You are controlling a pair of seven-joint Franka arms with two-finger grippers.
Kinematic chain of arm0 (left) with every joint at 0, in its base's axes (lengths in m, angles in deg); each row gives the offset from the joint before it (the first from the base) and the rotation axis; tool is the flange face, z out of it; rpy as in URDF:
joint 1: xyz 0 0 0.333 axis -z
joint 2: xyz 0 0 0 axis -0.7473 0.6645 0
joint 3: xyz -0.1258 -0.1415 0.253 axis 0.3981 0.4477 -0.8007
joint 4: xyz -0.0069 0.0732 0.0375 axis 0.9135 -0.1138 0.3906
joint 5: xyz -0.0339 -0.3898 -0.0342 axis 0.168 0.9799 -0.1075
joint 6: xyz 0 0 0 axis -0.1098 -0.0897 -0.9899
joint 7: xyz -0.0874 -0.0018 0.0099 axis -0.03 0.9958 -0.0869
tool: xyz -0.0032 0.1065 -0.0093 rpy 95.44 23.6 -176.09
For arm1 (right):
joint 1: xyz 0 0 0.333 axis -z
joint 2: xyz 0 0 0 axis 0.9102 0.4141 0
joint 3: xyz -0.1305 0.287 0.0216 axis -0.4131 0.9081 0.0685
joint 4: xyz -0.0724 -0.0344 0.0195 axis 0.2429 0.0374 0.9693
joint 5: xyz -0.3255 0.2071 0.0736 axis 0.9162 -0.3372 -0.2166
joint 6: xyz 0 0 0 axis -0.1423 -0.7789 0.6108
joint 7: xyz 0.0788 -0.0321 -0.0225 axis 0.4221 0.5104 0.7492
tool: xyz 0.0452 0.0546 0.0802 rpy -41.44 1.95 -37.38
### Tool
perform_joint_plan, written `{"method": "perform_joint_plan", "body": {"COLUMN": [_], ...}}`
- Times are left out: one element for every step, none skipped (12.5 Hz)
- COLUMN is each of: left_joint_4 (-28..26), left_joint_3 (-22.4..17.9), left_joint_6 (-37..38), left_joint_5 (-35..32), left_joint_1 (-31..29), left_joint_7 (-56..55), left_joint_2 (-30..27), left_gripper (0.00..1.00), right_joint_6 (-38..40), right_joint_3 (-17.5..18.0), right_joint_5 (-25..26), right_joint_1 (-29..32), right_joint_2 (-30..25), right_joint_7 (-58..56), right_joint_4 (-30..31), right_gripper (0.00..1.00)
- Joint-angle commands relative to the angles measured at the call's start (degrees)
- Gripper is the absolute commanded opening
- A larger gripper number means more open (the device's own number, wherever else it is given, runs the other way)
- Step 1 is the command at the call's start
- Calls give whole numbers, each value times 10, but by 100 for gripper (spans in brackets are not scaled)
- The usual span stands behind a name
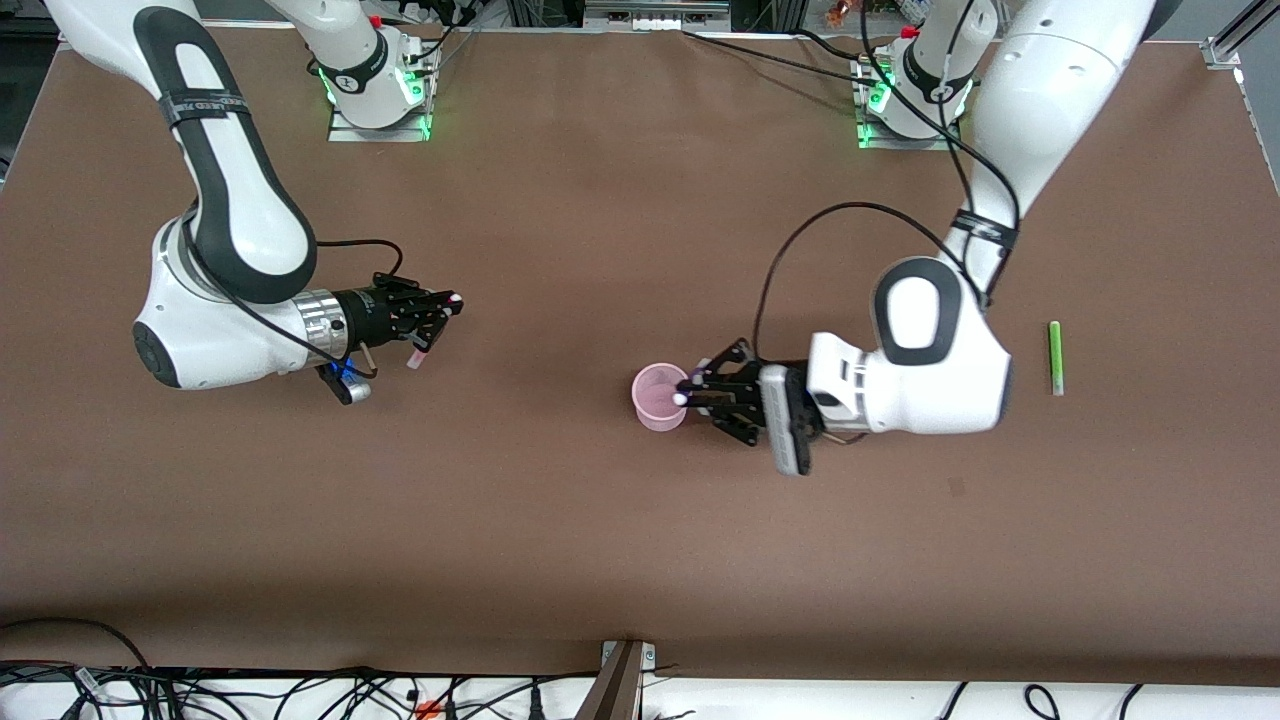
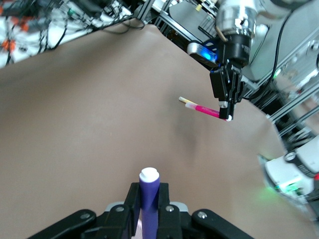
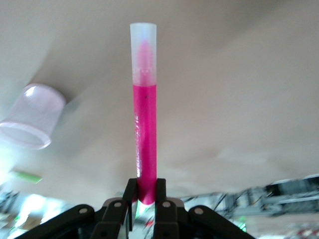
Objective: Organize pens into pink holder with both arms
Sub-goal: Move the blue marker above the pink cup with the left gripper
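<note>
The left gripper point(image 1: 690, 390) is over the rim of the pink holder point(image 1: 657, 398), its fingers clamped on the dark purple pen point(image 2: 148, 196), whose pale tip shows just above the cup's edge toward the left arm's end of the table. The holder stands upright near the middle of the brown table point(image 1: 600, 520). The right gripper point(image 1: 440, 318) hangs above bare table toward the right arm's end, well apart from the holder, its fingers pinched on the magenta pen point(image 3: 145, 139), which sticks out from between them with its clear cap away from the fingers. The green pen point(image 1: 1054, 357) lies flat on the table toward the left arm's end, well apart from the holder and from both grippers.
</note>
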Motion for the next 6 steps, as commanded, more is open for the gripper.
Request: {"method": "perform_joint_plan", "body": {"left_joint_4": [10,-3,-19,-28,-38,-38], "left_joint_3": [-5,-5,-5,-5,-8,-7], "left_joint_6": [-65,-83,-95,-99,-99,-101], "left_joint_5": [9,8,8,8,5,-19], "left_joint_1": [44,55,59,62,62,63], "left_joint_7": [99,139,191,220,237,259], "left_joint_2": [9,9,10,9,9,9], "left_gripper": [0,0,0,0,0,0], "right_joint_6": [-3,-6,-12,-13,-13,-12], "right_joint_3": [0,1,1,1,0,0], "right_joint_5": [-99,-122,-139,-154,-165,-167], "right_joint_1": [-2,-2,-2,-2,-2,0], "right_joint_2": [25,28,28,29,29,29], "right_joint_7": [13,25,34,39,39,40], "right_joint_4": [-14,-15,-15,-16,-16,-16], "right_gripper": [0,0,0,0,0,0]}}
